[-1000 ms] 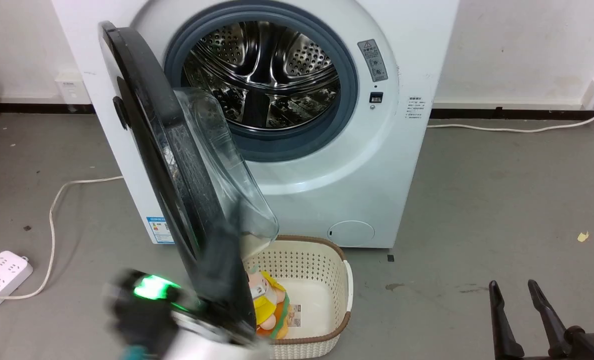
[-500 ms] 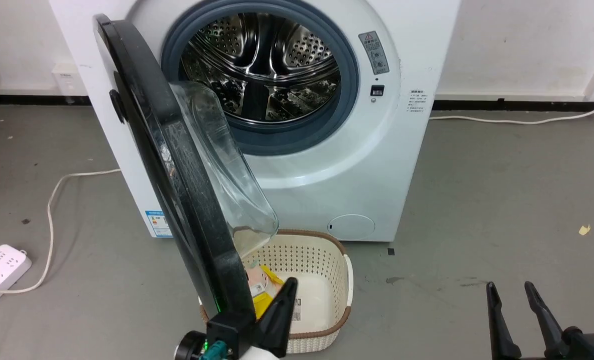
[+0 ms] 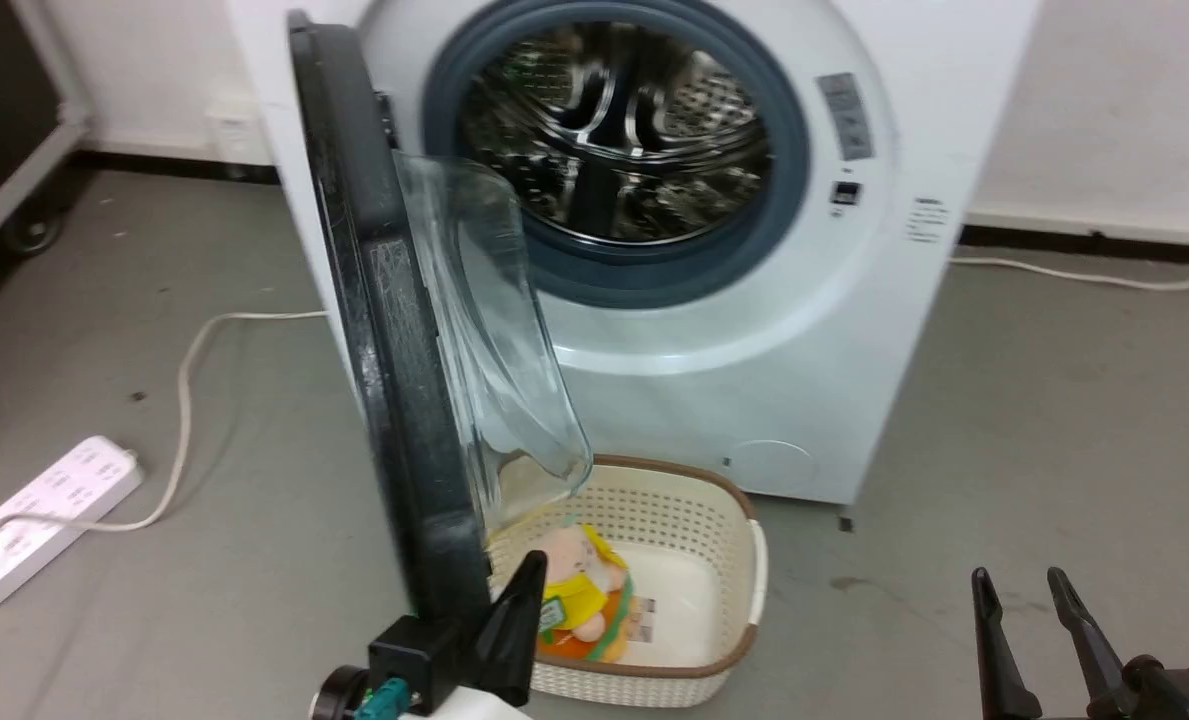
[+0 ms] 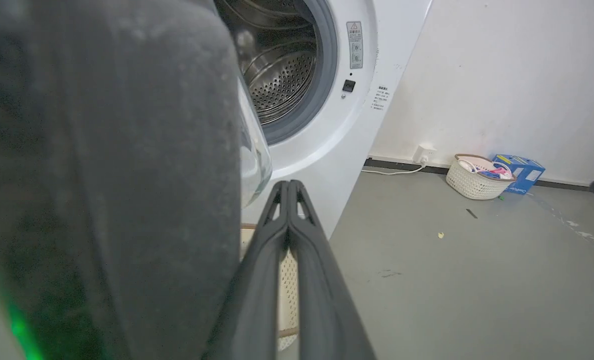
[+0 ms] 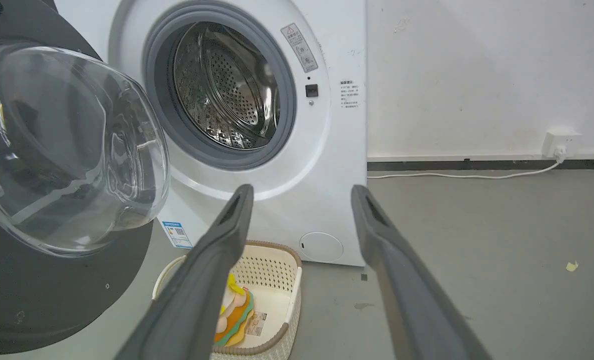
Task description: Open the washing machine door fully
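Washing machine door point(image 3: 394, 330) stands swung out from the white machine point(image 3: 854, 330), nearly edge-on in the head view, with its glass bowl point(image 3: 499, 330) facing the steel drum point(image 3: 614, 130). The left hand point(image 3: 526, 585), fingers pressed together on nothing, sits just beside the door's lower inner rim, above a basket point(image 3: 749, 560). The right hand point(image 3: 1019, 580) is spread wide, well apart from the door.
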You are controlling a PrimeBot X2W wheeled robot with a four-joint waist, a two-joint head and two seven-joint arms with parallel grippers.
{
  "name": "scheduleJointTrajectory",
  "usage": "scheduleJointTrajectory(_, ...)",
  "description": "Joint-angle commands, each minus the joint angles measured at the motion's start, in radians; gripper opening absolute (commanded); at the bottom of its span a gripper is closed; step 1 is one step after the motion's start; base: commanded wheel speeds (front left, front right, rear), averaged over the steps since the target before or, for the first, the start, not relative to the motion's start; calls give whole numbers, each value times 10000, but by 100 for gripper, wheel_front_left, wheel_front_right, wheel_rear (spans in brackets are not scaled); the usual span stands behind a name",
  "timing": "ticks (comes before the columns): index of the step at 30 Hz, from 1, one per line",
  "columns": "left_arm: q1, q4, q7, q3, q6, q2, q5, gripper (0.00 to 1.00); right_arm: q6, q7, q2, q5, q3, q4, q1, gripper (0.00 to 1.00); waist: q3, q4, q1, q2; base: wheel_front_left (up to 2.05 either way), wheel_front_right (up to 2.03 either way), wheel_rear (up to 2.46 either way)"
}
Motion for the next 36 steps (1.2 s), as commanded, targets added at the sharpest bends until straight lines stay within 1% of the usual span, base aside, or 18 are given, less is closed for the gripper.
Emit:
scheduleJointTrajectory(1, 6, 61, -64, 146, 62, 166, -95, 0, 8, -41, 35, 75, 6, 24, -64, 100, -77, 371, 1, 0, 0, 0, 0)
scheduleJointTrajectory(10, 126, 2, -110, 502, 244, 435, -274, 0, 8, -42, 35, 207, 124, 88, -3, 100, -164, 1631, 1, 0, 0, 0, 0)
scheduleJointTrajectory(15, -62, -68, -137, 1028, 422, 723, -468, 0, 8, -42, 35, 159, 238, 94, -20, 100, 21, 2229, 1, 0, 0, 0, 0)
scheduleJointTrajectory(18, -208, -19, -156, 1454, 522, 967, -635, 0, 8, -42, 35, 98, 352, 105, -55, 100, 205, 2447, 1, 0, 0, 0, 0)
scheduleJointTrajectory(24, -787, 146, -223, 2328, 597, 1506, -952, 0, 8, -42, 36, -259, 461, 22, -285, 100, 1048, 2614, 1, 0, 0, 0, 0)
scheduleJointTrajectory(25, -1189, 377, -253, 2735, 534, 1770, -1145, 0, 8, -42, -26, -465, 504, -20, -437, 100, 1536, 2590, 1, 0, 0, 0, 0)
scheduleJointTrajectory(28, -1668, 806, -273, 3190, 560, 2133, -1274, 0, 8, -42, -220, -565, 523, -102, -613, 100, 2069, 2542, 1, 0, 0, 0, 0)
scheduleJointTrajectory(30, -2032, 1115, -292, 3554, 571, 2331, -1434, 0, 8, -42, -365, -597, 486, -165, -714, 100, 2396, 2507, 1, 0, 0, 0, 0)
scheduleJointTrajectory(36, -3047, 2065, -338, 4645, 392, 2942, -1982, 0, 8, -42, -713, -632, 358, -300, -935, 100, 3149, 2385, 1, 0, 0, 0, 0)
